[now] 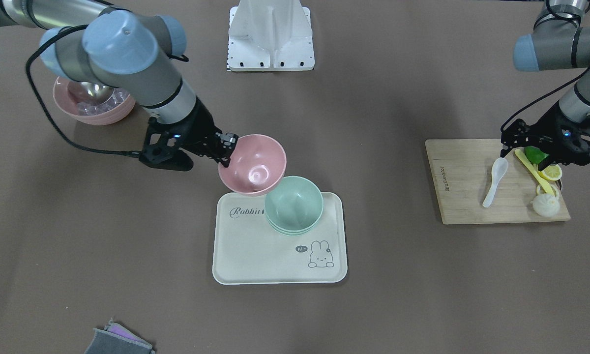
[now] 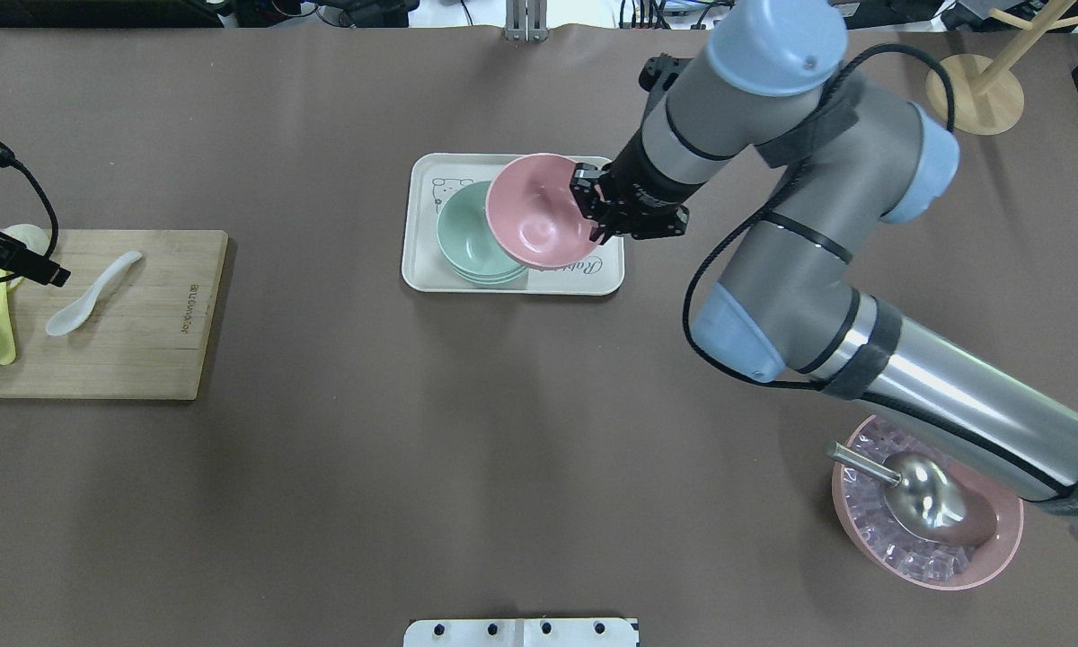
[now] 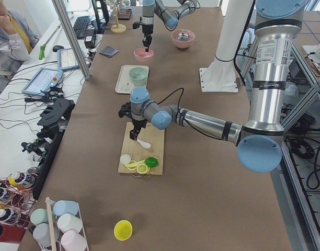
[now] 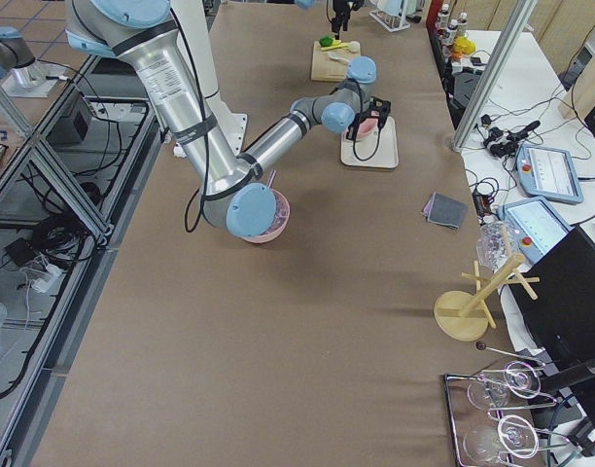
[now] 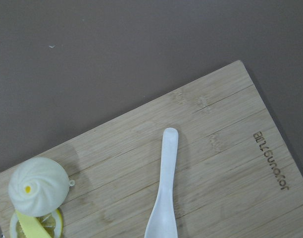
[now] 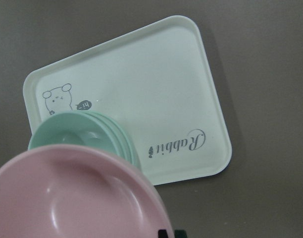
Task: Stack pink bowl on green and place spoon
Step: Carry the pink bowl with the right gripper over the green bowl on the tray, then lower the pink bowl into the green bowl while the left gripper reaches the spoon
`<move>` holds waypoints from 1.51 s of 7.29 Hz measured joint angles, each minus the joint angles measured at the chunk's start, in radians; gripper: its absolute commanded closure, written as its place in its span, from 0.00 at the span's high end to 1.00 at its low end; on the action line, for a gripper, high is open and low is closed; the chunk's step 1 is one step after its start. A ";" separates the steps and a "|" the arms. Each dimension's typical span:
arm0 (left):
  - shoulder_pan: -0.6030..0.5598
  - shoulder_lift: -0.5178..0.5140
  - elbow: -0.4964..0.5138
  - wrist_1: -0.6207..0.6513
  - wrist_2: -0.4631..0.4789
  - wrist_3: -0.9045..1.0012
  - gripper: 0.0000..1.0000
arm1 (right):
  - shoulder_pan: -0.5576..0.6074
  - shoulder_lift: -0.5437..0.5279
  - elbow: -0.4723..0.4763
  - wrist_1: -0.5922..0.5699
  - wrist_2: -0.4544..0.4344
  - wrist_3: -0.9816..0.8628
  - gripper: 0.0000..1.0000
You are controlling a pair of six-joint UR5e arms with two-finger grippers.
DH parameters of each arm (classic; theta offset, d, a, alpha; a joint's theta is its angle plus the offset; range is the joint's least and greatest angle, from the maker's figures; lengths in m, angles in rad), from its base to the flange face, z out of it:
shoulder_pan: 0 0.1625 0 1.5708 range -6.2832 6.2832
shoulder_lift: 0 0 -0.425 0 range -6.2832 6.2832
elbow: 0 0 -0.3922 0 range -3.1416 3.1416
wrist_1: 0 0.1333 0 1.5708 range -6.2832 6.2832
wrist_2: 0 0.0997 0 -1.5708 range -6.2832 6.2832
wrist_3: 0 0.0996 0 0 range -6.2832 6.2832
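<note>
Bowls in pink number two: one pink bowl hangs tilted, its rim clenched in the right hand, over the edge of the single tray and just beside the green bowl. The green one shows layered rims, so its count is unclear. The second pink bowl holds ice and one scoop, well apart on the desk. One white spoon lies on one board near the left hand, which is open and empty.
</note>
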 measured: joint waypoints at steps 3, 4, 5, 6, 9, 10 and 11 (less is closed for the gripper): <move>0.006 -0.008 0.020 -0.025 -0.003 -0.012 0.93 | -0.077 0.090 -0.111 -0.001 -0.085 0.057 0.00; 0.014 -0.012 0.022 -0.026 -0.002 -0.024 0.93 | -0.088 0.094 -0.126 0.002 -0.101 0.062 0.00; 0.030 -0.018 0.025 -0.026 0.000 -0.032 0.93 | -0.093 0.094 -0.133 0.008 -0.117 0.063 0.00; 0.042 -0.025 0.034 -0.027 0.002 -0.034 0.93 | -0.095 0.096 -0.143 0.016 -0.127 0.064 0.00; 0.063 -0.047 0.101 -0.065 0.003 -0.030 0.89 | -0.095 0.102 -0.180 0.052 -0.137 0.066 0.00; 0.066 -0.072 0.133 -0.073 0.004 -0.030 0.88 | -0.095 0.104 -0.185 0.056 -0.138 0.067 0.98; 0.069 -0.095 0.164 -0.076 0.005 -0.027 0.84 | -0.096 0.105 -0.187 0.057 -0.143 0.068 1.00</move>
